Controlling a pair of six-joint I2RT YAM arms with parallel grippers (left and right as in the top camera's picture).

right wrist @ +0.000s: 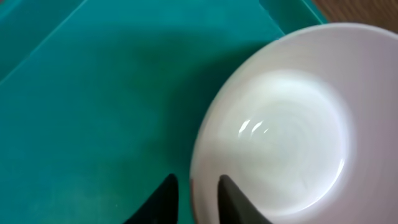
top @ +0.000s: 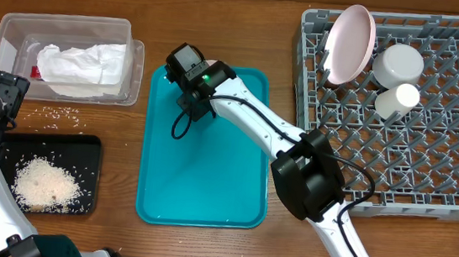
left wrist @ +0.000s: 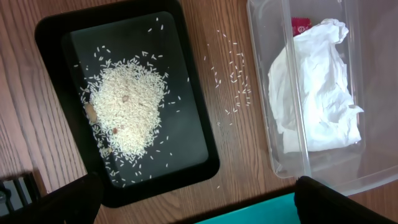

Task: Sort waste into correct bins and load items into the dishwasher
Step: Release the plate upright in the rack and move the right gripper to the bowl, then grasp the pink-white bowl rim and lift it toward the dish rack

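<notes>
In the right wrist view a small pale pink bowl (right wrist: 280, 124) lies on the teal tray (right wrist: 93, 93). My right gripper (right wrist: 196, 196) straddles its near rim, one finger in the bowl and one outside, the jaws drawn close on the rim. In the overhead view that gripper (top: 191, 101) hides the bowl. The napkin (top: 83, 65) and red wrapper (left wrist: 301, 26) lie in the clear tub (top: 11, 27). My left gripper (left wrist: 199, 208) hangs open and holds nothing, between the black tray (left wrist: 199, 171) and the tub. The grey rack (top: 429, 164) holds the large pink plate (top: 347, 43), a bowl (top: 399, 65) and a cup (top: 397, 98).
Rice is heaped in the black tray (top: 92, 153), and loose grains (top: 62, 112) lie on the wooden table beside the tub. The teal tray (top: 208, 177) is bare apart from the bowl. My right arm (top: 309, 174) crosses between the tray and the rack.
</notes>
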